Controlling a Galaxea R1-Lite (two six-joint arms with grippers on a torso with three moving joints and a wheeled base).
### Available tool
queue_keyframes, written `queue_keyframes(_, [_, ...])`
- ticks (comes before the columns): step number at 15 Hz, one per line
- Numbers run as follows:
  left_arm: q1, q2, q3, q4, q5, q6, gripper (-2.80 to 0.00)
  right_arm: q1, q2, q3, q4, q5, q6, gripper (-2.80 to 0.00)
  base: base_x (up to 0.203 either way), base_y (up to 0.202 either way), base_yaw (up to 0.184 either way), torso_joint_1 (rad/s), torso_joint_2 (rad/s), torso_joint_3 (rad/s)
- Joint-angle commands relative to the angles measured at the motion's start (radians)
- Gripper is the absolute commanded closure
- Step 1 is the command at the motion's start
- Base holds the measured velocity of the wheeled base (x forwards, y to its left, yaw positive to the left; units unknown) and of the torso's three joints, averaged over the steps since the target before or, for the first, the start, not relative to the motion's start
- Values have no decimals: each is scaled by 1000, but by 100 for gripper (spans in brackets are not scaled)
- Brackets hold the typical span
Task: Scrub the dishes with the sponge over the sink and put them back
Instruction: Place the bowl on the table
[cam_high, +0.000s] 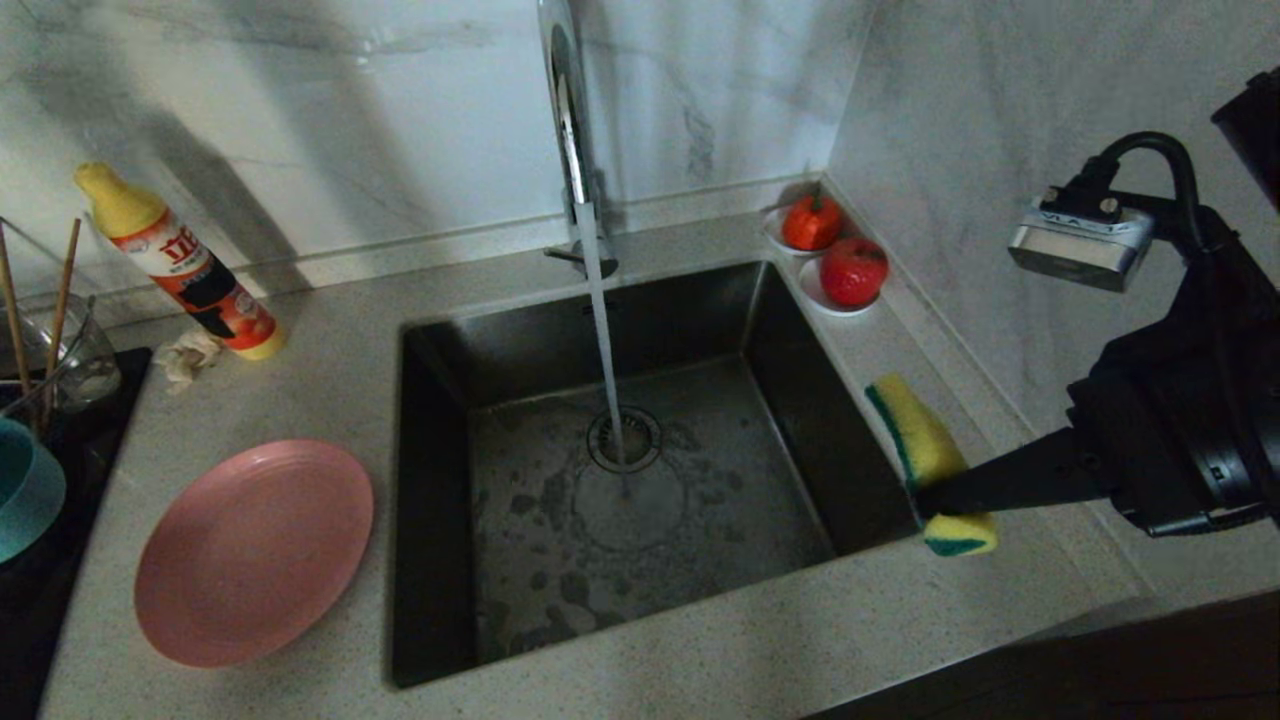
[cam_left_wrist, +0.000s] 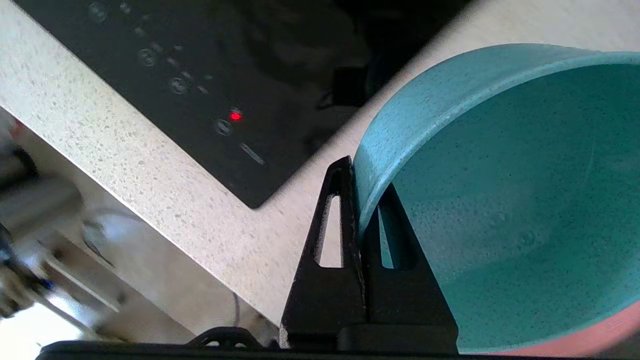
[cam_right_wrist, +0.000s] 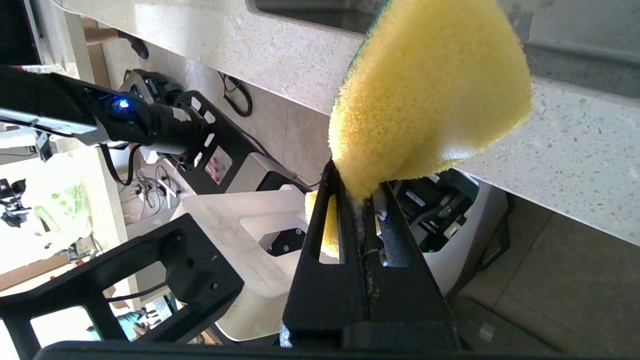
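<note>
My left gripper (cam_left_wrist: 362, 175) is shut on the rim of the teal-blue bowl (cam_left_wrist: 500, 200), one finger outside the wall and one inside. In the head view only the bowl (cam_high: 25, 490) shows, at the far left edge above the black cooktop. The pink plate (cam_high: 255, 550) lies flat on the counter left of the sink (cam_high: 820, 420). Two wooden chopsticks (cam_high: 60, 300) stand in a glass container. My right gripper (cam_high: 925, 500) is shut on the yellow sponge (cam_high: 925, 440) with its green face, held above the sink's right rim. In the right wrist view the sponge (cam_right_wrist: 430, 90) bulges above the fingers.
The chrome faucet (cam_high: 570, 130) is running a stream onto the drain strainer (cam_high: 625, 440). A detergent bottle (cam_high: 185, 265) and a crumpled tissue (cam_high: 190, 355) lie at the back left. Two white saucers with red fruit (cam_high: 853, 272) sit in the back right corner. The cooktop (cam_left_wrist: 200, 75) shows a red light.
</note>
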Motion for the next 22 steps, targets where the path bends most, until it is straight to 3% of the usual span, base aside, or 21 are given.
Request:
queue_keyframes(1, [74,97,-4,-12,-31,-2,0,0,7,5,-10,3,4,0,0,0,0,0,0,0])
queue_keyframes(4, [129,151,-1,-54,-58,-4,0,0,6,15,-29,1,5,0,0,0,0,0,0,0])
queue_keyframes(7, [174,203,-2,-68,-184,-4,0,0,4,15,-29,1,5,0,0,0,0,0,0,0])
queue_keyframes(8, [185,227,-3,-69,-197,-4,0,0,3,15,-29,1,5,0,0,0,0,0,0,0])
queue_keyframes(22, [287,431,-17,-228,-257,-4,0,0,6,26,-30,3,5,0,0,0,0,0,0,0])
